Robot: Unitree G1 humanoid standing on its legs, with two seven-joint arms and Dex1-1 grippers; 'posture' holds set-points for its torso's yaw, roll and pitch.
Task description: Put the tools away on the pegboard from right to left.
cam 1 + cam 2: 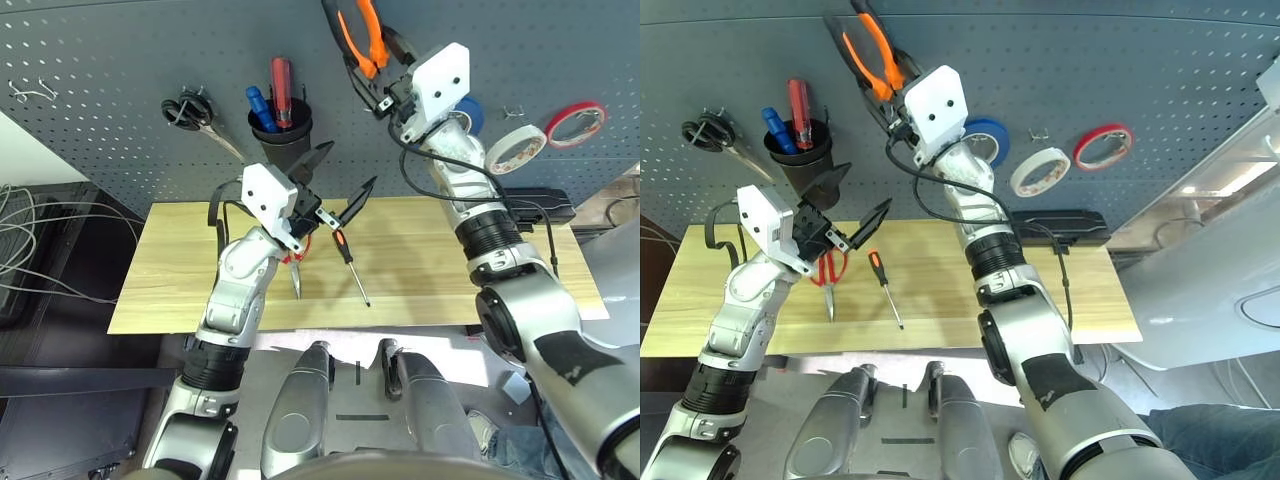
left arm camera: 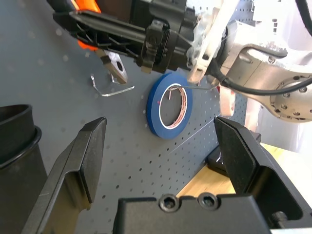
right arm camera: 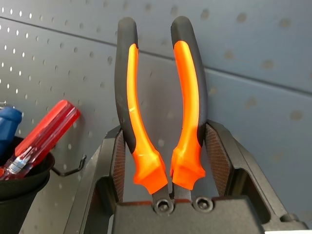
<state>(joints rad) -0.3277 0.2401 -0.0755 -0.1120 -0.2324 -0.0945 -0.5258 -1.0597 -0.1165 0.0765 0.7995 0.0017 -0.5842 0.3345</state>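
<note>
My right gripper is raised against the pegboard and shut on the orange-and-black pliers, whose handles stick out past the fingers. The pliers' metal nose sits close to a bare hook. The white tape roll hangs on the board to the right. On the table lie the slim screwdriver and the red-handled scissors, partly hidden under my left gripper. That gripper hovers open above them with nothing between its fingers.
A black cup on the board holds a blue and a red screwdriver. Black-handled scissors hang to its left. A blue tape roll and a red one hang on the right. A black box rests at the table's back right.
</note>
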